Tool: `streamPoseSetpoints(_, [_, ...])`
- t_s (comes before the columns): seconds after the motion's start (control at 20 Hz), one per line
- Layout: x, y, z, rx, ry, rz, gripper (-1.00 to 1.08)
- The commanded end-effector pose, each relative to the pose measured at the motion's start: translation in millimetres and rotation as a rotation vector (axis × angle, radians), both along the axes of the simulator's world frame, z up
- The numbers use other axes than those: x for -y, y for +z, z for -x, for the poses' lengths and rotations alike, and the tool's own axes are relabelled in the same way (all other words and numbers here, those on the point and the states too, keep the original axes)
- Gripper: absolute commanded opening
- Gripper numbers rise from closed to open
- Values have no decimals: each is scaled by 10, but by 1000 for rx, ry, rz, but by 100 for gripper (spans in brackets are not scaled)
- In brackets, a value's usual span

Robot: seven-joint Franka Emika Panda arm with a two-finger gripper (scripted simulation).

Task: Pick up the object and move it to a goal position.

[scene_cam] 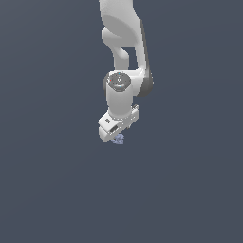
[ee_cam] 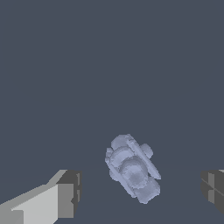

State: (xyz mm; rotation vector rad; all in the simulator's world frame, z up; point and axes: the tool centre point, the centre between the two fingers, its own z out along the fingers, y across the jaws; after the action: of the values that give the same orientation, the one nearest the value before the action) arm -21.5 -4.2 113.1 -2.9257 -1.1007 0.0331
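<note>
The gripper [ee_cam: 140,192] is spread wide: in the wrist view its two fingers stand well apart, one a pale grey block with a dark pad [ee_cam: 70,192], the other a dark pad [ee_cam: 213,190] showing only at the picture's edge. Neither pad touches anything. Between them, and a little nearer the first finger than the second, lies the object [ee_cam: 132,168], a small pale blue-lavender lump with rounded knobs and a straight ridge along one side. It sits tilted, its long axis running diagonally across the gap between the fingers rather than square to them. Open floor shows on both sides of it, so it is loose, not pinched.

In the exterior view the gripper [scene_cam: 115,130] hangs at the end of the white arm [scene_cam: 122,57] with its fingers pointed down, and the object [scene_cam: 118,139] peeks out just beneath and slightly toward the exterior view's right of the hand's white body. Only a small patch of its lavender shows there; the rest is hidden by the hand. Whether the fingertips reach the ground beside it I cannot tell from this view.

The arm rises from the wrist up out of the picture's top. Around everything is a plain, dark slate-blue ground [scene_cam: 190,190].
</note>
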Motion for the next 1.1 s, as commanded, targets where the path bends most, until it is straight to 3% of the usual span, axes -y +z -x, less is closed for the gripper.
streamPoseSetpoints(0.0, [20, -25, 14, 3, 70, 0, 100])
streamPoseSetpoints(1.05, [146, -196, 121, 24, 580, -1, 100])
